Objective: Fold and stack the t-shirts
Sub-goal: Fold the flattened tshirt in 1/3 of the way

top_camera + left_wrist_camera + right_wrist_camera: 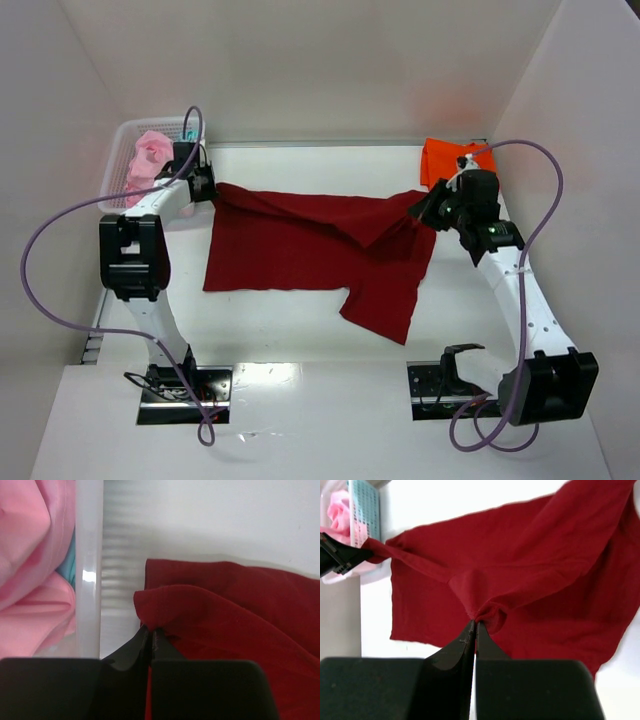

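1. Across mid-table (300, 335), the dark red t-shirt (300, 250) is being held spread out btwn both arms. Most of it is lying flat on the white surface, w/ one lower corner reaching toward the near edge on the right side.
2. Its far edge is being drawn into a raised ridge running from one pinch point to the other, and a diagonal fold is showing near the right end.
3. A small tuck of red cloth at the shirt's far-left corner is being pinched by the left gripper (151, 632). The jaws are pressed together w/ no gap showing.
4. That pinch is being made just beside the wall of the white mesh basket (118, 140), which is sitting at the table's far-left corner.
5. A bunched knot of red cloth at the shirt's far-right part is being pinched by the right gripper (474, 626). Its jaws are likewise pressed together, w/ fabric puckering around the tips.
6. Pink t-shirts (150, 160) are being held inside the basket in a loose heap, approx. to rim height. A sliver of teal cloth (70, 570) is showing btwn the pink folds in the left wrist view.
7. An orange t-shirt (450, 160) is lying at the far-right corner, beyond the right gripper and close to the back wall. Whether it is touching the red shirt cannot be told, since the arm is covering that spot.
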Motion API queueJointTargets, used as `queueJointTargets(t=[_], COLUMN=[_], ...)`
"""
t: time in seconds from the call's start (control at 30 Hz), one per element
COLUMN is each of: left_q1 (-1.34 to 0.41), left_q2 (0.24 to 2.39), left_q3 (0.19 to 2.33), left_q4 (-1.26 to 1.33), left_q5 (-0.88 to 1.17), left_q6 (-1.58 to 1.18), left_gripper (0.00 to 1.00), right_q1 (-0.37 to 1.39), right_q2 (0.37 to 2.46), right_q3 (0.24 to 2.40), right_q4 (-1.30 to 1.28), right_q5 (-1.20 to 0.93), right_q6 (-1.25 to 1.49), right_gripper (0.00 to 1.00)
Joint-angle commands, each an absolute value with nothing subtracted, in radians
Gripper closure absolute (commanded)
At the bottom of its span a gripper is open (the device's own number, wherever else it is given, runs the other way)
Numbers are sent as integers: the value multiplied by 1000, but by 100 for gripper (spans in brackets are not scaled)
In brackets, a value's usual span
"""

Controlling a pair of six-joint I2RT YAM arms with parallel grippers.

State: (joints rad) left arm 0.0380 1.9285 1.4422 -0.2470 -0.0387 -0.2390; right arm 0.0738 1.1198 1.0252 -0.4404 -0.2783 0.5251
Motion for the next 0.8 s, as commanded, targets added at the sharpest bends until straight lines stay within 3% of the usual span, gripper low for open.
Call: queueJointTargets(t=[0.0,0.77], left_q1=[46,37], left_q2=[1843,1833], left_q3=[1401,1324], left_q4=[-227,-290], left_q5=[-43,-74], left_q6=[-244,-225], left_gripper=[100,100], right_q1=[98,107], right_q2=[1062,1023], right_q3=[985,859], right_q4=[-469,-566], right_q5=[-299,-279], right_q6=[548,581], right_gripper=[99,99])
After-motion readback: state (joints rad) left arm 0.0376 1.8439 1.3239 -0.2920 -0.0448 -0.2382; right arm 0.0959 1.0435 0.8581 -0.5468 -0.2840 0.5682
